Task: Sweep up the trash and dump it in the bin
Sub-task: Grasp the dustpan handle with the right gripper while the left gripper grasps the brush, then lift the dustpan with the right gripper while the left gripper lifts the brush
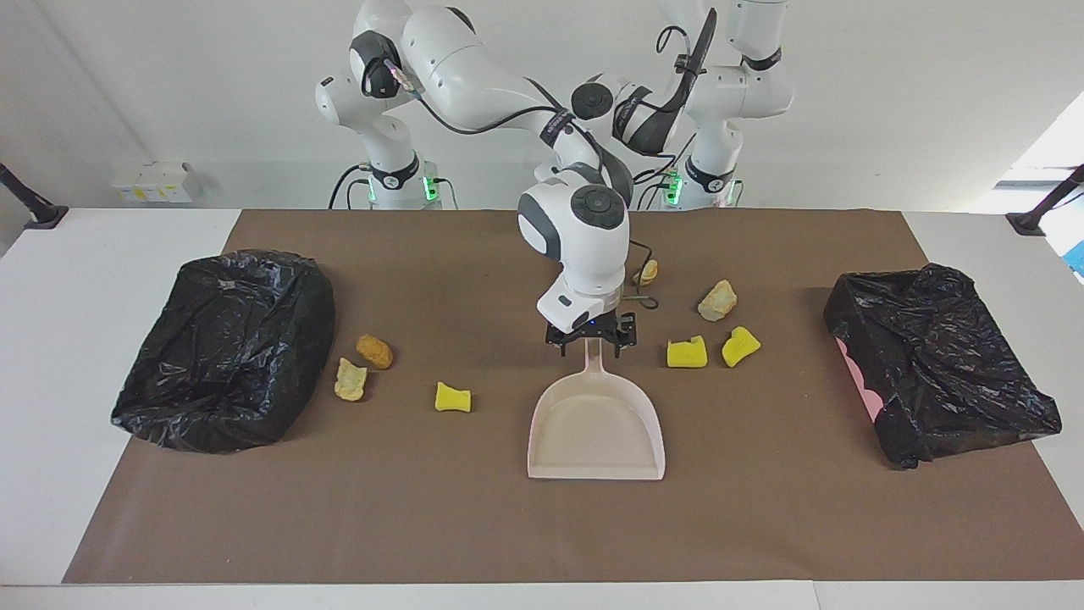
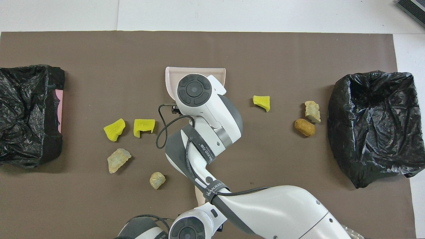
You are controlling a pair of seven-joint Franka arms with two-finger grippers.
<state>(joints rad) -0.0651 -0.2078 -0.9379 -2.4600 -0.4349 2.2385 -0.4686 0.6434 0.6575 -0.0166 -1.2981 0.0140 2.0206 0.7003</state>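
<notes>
1. Facing view: the right gripper (image 1: pixel 592 341) is low down at the top end of the dustpan (image 1: pixel 595 428) handle. The pan sits at 6 o'clock from it. Its jaws are open, not clenched on the handle.
2. The trash lies on the brown mat (image 1: pixel 508 525) on the counter (image 1: pixel 85 254). From the right gripper, two yellow sponge bits (image 1: pixel 687 352) (image 1: pixel 740 346) are near at 3 o'clock. Two tan lumps (image 1: pixel 646 272) (image 1: pixel 717 300) are at 1 to 2 o'clock.
3. A third yellow sponge bit (image 1: pixel 453 396) is at 8 o'clock. A brown lump (image 1: pixel 374 351) and a pale lump (image 1: pixel 350 379) are at 9 o'clock, just beside a black bin (image 1: pixel 224 347).
4. Overhead view: the right arm covers the dustpan handle. None of the trash touches the pan.
5. The left gripper (image 2: pixel 207 212) is at 6 o'clock, at the end of the brush handle (image 2: pixel 199 196). I cannot tell how its jaws are.
</notes>
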